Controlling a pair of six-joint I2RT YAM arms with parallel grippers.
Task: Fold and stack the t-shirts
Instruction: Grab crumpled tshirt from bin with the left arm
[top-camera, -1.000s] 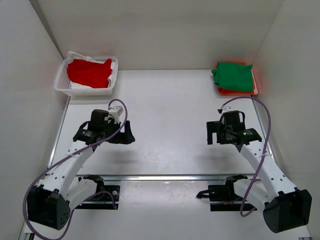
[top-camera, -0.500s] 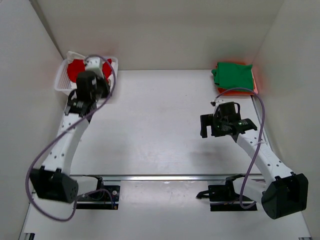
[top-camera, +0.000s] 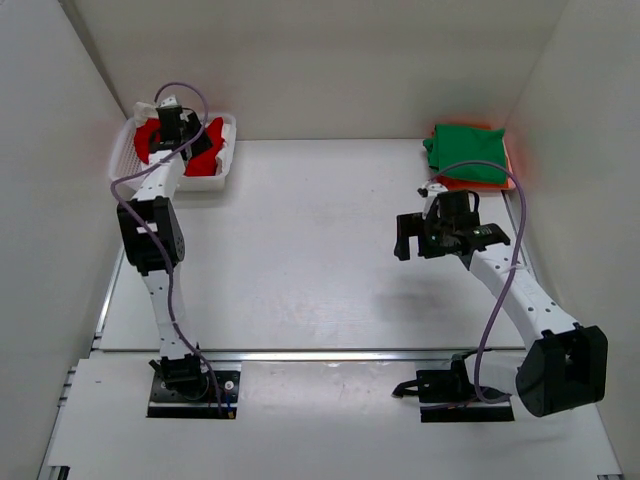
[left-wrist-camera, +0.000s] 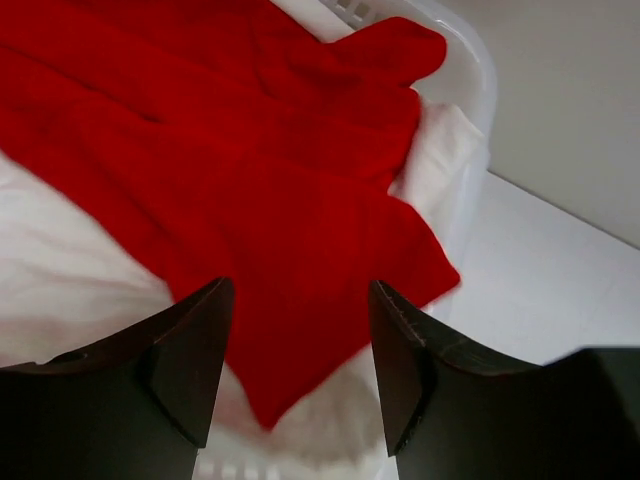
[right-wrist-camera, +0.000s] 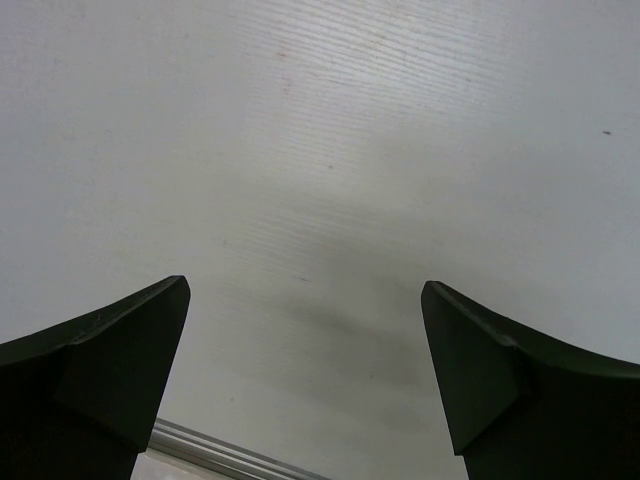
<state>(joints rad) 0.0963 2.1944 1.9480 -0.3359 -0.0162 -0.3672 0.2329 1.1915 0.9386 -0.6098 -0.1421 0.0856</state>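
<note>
At the near edge of the worktop (top-camera: 320, 230) both arms are bolted down. The right arm (top-camera: 510, 290) reaches over bare worktop, well to the right of the white basket (top-camera: 125, 165) and nearer than it. Its jaws stand wide, both dark fingers (right-wrist-camera: 110, 350) far apart with only plain surface showing between them.

The left arm (top-camera: 150, 230) stretches away to the basket in the far left corner. Its jaws hang over the basket part-way open, and the red t-shirt (left-wrist-camera: 250, 180) shows in the gap between the fingers (left-wrist-camera: 190, 370). Whether the tips touch the fabric I cannot tell. The red t-shirt lies crumpled inside the basket on a white cloth (left-wrist-camera: 60, 290).

Far across from the basket, in the far right corner, the green t-shirt (top-camera: 468, 155) lies folded on the orange t-shirt (top-camera: 509, 172), whose edge peeks out beneath.
</note>
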